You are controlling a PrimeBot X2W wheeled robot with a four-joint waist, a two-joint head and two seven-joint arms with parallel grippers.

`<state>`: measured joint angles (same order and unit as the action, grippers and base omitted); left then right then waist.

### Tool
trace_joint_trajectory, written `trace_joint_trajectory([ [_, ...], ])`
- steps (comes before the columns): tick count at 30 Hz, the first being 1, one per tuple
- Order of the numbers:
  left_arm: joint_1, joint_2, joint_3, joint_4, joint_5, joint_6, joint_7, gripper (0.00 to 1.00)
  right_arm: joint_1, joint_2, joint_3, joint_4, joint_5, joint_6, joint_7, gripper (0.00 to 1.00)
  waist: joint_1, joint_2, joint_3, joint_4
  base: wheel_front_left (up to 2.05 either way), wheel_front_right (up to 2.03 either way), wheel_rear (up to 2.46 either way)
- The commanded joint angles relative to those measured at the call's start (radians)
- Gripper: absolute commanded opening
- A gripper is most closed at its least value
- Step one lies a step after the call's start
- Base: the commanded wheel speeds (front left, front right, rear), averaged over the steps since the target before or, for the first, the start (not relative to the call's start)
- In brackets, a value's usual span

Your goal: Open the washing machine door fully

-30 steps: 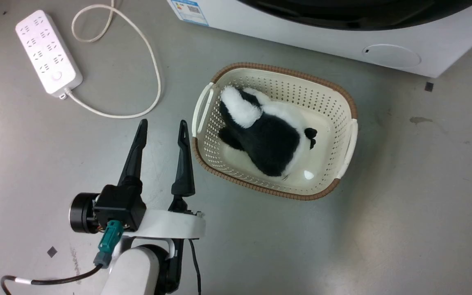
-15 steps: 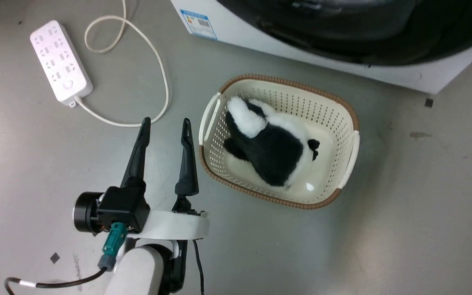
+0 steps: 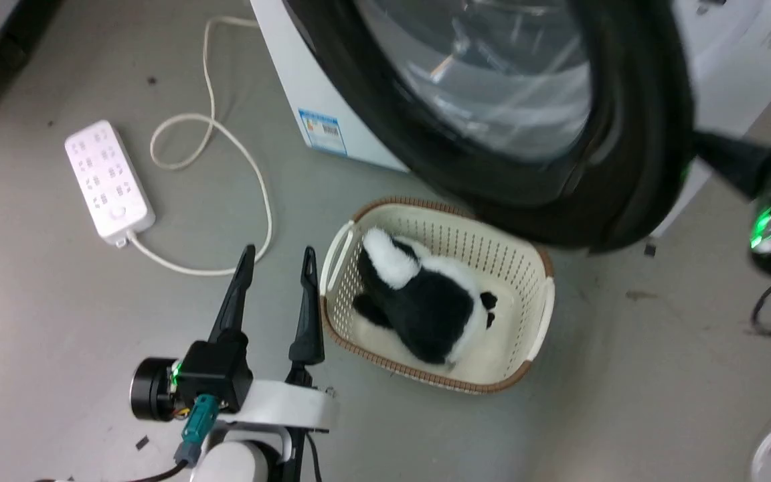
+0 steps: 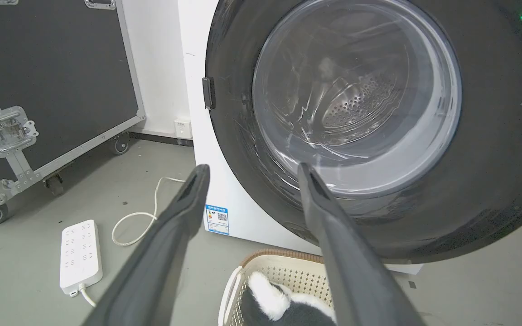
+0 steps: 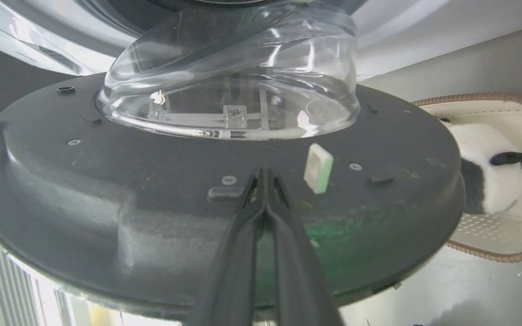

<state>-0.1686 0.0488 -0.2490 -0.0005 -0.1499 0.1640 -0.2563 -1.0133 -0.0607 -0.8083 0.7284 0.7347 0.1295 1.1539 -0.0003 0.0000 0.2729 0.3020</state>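
Washing machine door (image 3: pixel 633 134) part-open; right gripper (image 5: pixel 264 174), closed on nothing, rests against its smooth inner face and could skid off. Left gripper (image 3: pixel 277 251) spread wide, empty.

The left gripper (image 3: pixel 278 253) sits low on the left of the head view. Its two long dark fingers (image 3: pixel 234 298) point up, jaws spread wide, above a white left wrist (image 3: pixel 282 405). The right gripper (image 5: pixel 264 174) reaches in from the right edge, jaws closed, fingers pressed flat together.
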Motion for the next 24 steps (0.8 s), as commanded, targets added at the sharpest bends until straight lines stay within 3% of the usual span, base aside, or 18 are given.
trace_joint_trajectory([
  [1,0.019,0.001,0.003,0.005,0.008,-0.005,-0.006,1.0,0.043,0.01,0.043,0.019,0.046,0.001,-0.003,0.0,0.0003,0.0,-0.044,-0.008,0.0,0.0,0.0],
  [11,0.079,0.001,0.026,0.015,0.019,-0.029,-0.006,1.0,0.243,0.01,0.423,0.06,0.417,0.001,-0.116,0.0,0.0003,0.0,-0.111,-0.013,0.0,0.0,0.0],
  [15,0.094,0.001,0.03,0.019,0.024,-0.038,-0.006,1.0,0.323,0.01,0.606,0.036,0.562,0.001,-0.174,0.0,0.0003,0.0,-0.127,-0.012,0.0,0.0,0.0],
  [16,0.094,0.001,0.03,0.019,0.024,-0.038,-0.006,1.0,0.323,0.01,0.606,0.036,0.562,0.001,-0.174,0.0,0.0003,0.0,-0.127,-0.012,0.0,0.0,0.0],
  [17,0.102,0.001,0.03,0.021,0.026,-0.042,-0.006,1.0,0.36,0.01,0.69,0.016,0.638,0.001,-0.209,0.0,0.0003,0.0,-0.135,-0.011,0.0,0.0,0.0],
  [19,0.105,0.001,0.03,0.022,0.027,-0.043,-0.006,1.0,0.376,0.01,0.73,0.005,0.675,0.001,-0.227,0.0,0.0003,0.0,-0.138,-0.011,0.0,0.0,0.0],
  [20,0.111,0.001,0.031,0.022,0.028,-0.046,-0.006,1.0,0.403,0.01,0.803,-0.017,0.739,0.001,-0.268,0.0,0.0003,0.0,-0.142,-0.011,0.0,0.0,0.0],
  [24,0.117,0.001,0.03,0.022,0.029,-0.047,-0.006,1.0,0.43,0.01,0.89,-0.043,0.802,0.001,-0.325,0.0,0.0003,0.0,-0.145,-0.014,0.0,0.0,0.0],
])
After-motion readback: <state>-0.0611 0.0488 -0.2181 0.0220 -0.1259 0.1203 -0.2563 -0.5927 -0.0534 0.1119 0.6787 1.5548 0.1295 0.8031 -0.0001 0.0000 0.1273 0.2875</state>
